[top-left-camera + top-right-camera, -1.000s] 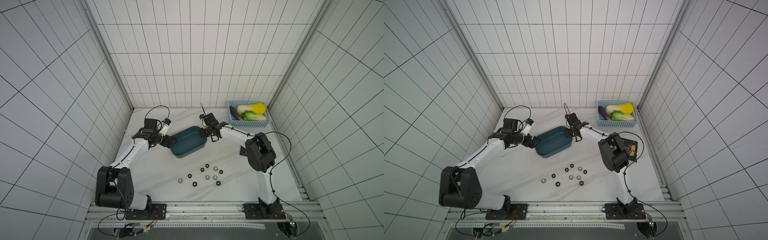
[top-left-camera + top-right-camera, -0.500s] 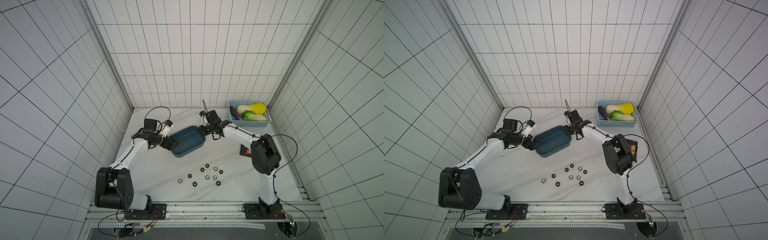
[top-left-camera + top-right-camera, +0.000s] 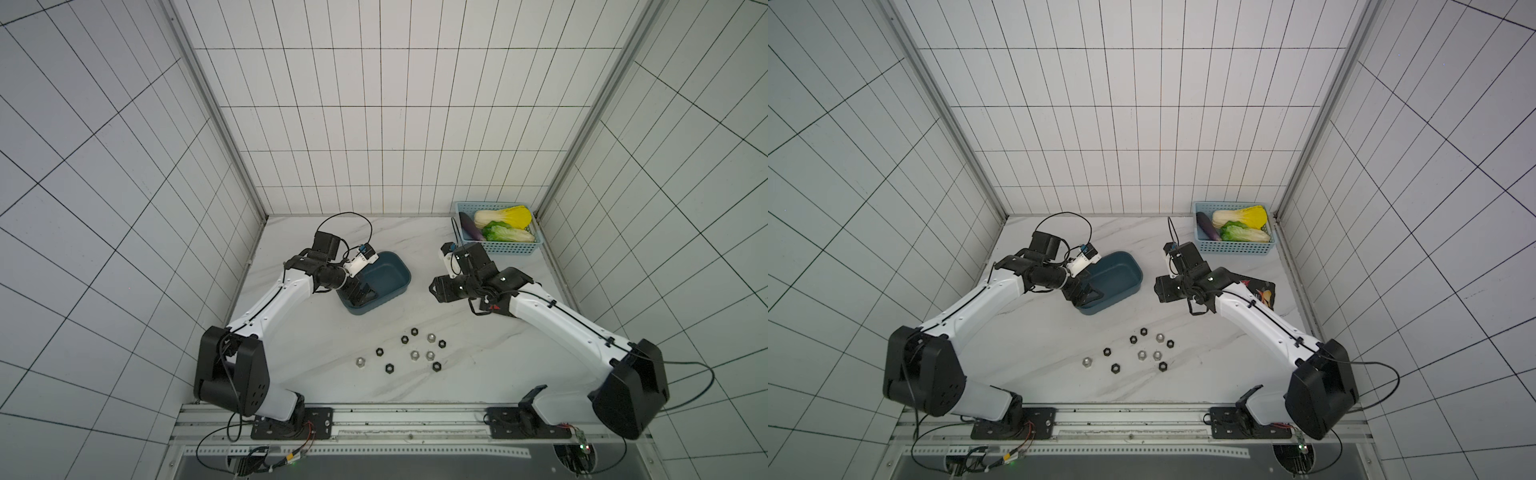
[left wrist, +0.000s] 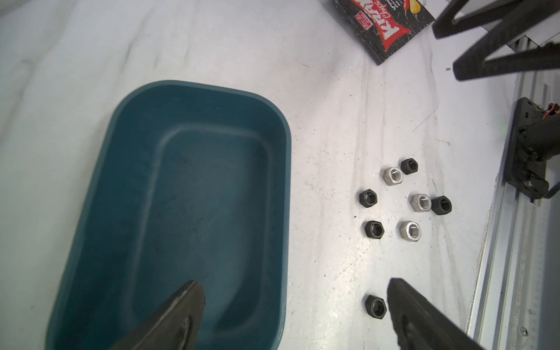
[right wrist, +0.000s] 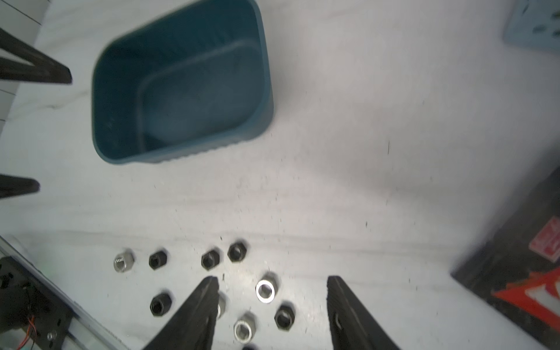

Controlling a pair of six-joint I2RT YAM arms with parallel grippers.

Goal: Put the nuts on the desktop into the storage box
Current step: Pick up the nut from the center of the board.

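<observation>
Lying on the desktop, a black packet reads "Chips"

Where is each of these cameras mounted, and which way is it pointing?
Top views: overhead, looking down at the desktop; left arm and right arm show.
Left wrist: on that arm, facing the storage box; left hand shows, open.
Right wrist: on that arm, facing the nuts; right hand shows, open.
Shared: all four show box and nuts.

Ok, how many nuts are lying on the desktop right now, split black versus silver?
Black nuts: 6
Silver nuts: 4
Total on the desktop: 10
</observation>
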